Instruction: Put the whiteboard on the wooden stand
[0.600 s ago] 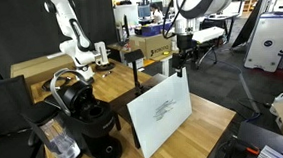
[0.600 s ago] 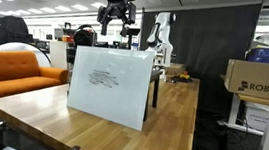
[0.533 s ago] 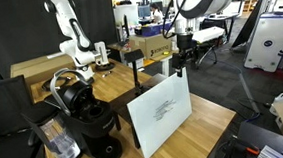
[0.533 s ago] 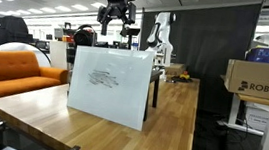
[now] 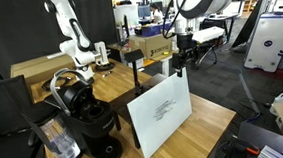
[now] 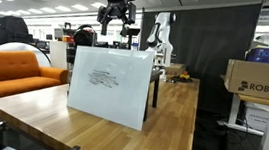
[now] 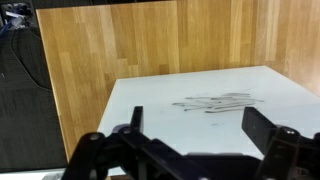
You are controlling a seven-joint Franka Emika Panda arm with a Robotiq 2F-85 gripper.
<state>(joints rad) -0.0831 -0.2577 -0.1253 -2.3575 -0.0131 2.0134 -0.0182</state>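
Note:
The whiteboard (image 5: 161,111) stands tilted on the light wooden table, with a dark scribble near its centre. It leans back against the dark wooden stand (image 5: 135,77), which is mostly hidden behind it. In an exterior view the whiteboard (image 6: 109,82) covers all but the stand's (image 6: 154,85) edge. My gripper (image 5: 181,58) hangs open above the board's top edge, apart from it; it shows too in an exterior view (image 6: 117,25). In the wrist view the gripper (image 7: 198,125) looks down on the whiteboard (image 7: 200,88), both fingers (image 7: 262,125) spread with nothing between them.
A black coffee machine (image 5: 89,118) stands on the table (image 5: 210,119) beside the board. A white robot arm (image 5: 71,34) stands at the far end of the same table. An orange sofa (image 6: 9,72) and a Robotiq carton (image 6: 258,78) flank the table.

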